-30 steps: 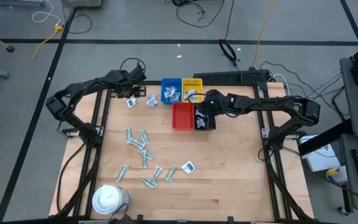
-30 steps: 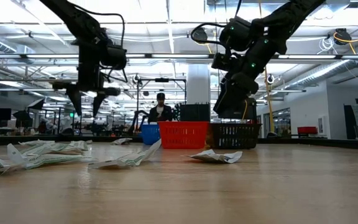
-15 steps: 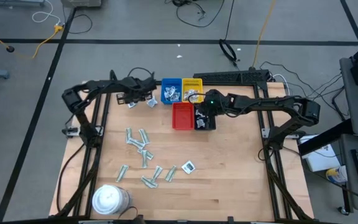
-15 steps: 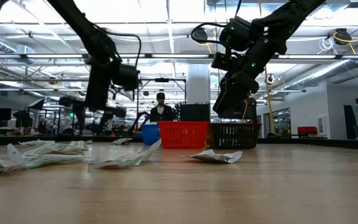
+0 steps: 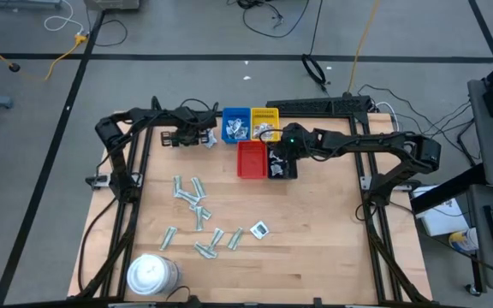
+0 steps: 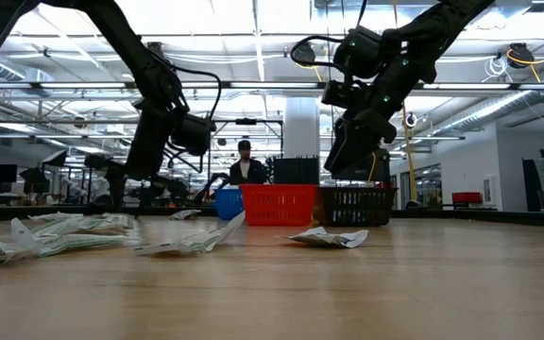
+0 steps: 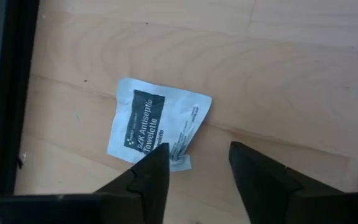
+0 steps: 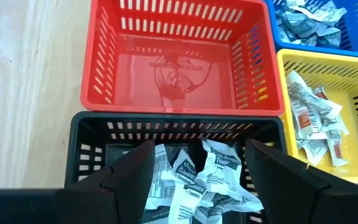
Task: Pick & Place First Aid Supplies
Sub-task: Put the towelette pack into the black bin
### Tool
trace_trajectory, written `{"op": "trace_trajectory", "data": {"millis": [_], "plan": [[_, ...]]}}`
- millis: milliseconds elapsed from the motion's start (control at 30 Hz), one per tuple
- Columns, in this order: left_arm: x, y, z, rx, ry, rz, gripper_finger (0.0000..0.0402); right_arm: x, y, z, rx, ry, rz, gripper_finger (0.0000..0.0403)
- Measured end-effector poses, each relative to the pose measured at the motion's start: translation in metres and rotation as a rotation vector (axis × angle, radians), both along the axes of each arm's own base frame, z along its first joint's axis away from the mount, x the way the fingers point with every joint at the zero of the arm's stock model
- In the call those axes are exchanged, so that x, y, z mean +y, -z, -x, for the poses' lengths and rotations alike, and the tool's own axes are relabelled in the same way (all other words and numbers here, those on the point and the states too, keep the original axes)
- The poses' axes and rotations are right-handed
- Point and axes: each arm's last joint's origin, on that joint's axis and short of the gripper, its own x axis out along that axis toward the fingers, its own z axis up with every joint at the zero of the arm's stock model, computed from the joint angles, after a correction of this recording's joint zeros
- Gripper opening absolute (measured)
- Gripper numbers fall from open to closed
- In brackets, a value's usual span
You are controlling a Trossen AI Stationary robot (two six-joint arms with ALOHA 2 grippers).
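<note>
Four trays (image 5: 251, 159) sit at my table's (image 5: 315, 231) far edge. My right gripper (image 8: 199, 167) hangs spread and empty above the black one; my left gripper (image 7: 196, 163), parted, holds nothing over an antiseptic towelette packet (image 7: 156, 122) beside the blue tray.

text: "Antiseptic Towelette" | on: white packet (image 7: 159, 124), dark label band | place: wooden surface (image 7: 278, 81) | smaller print on packet: unreadable | other packets' print: unreadable
</note>
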Motion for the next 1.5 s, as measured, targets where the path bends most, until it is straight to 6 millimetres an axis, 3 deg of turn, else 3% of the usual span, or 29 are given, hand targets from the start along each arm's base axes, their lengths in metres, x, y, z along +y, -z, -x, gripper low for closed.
{"op": "trace_trajectory", "data": {"millis": [300, 400, 567, 733, 933, 1067, 1200, 1500], "plan": [[-0.002, -0.006, 0.008, 0.078, 0.066, 0.006, 0.0103, 0.003, -0.004, 0.001, -0.043, -0.044, -0.089, 0.0247], [0.001, -0.006, 0.006, 0.041, 0.102, 0.021, 0.0081, 0.004, -0.007, 0.003, -0.046, -0.042, -0.085, 0.0247], [0.004, -0.005, 0.000, -0.036, 0.160, 0.036, 0.0011, 0.005, -0.013, 0.004, -0.074, -0.043, -0.073, 0.0247], [0.003, -0.005, -0.003, -0.081, 0.162, 0.049, 0.0003, 0.005, -0.021, 0.005, -0.106, -0.047, -0.058, 0.0247], [-0.011, -0.029, -0.012, -0.215, 0.208, 0.025, 0.0001, 0.007, -0.031, 0.010, -0.140, -0.047, -0.044, 0.0247], [-0.024, -0.057, -0.021, -0.286, 0.385, -0.068, 0.0001, 0.008, -0.036, 0.012, -0.154, -0.045, -0.039, 0.0247], [-0.044, -0.079, -0.034, -0.381, 0.689, -0.092, 0.0001, 0.009, -0.041, 0.015, -0.181, -0.013, -0.065, 0.0247], [-0.079, -0.107, -0.064, -0.672, 1.313, -0.127, 0.0000, 0.008, -0.053, 0.014, -0.291, 0.070, -0.126, 0.0247]]}}
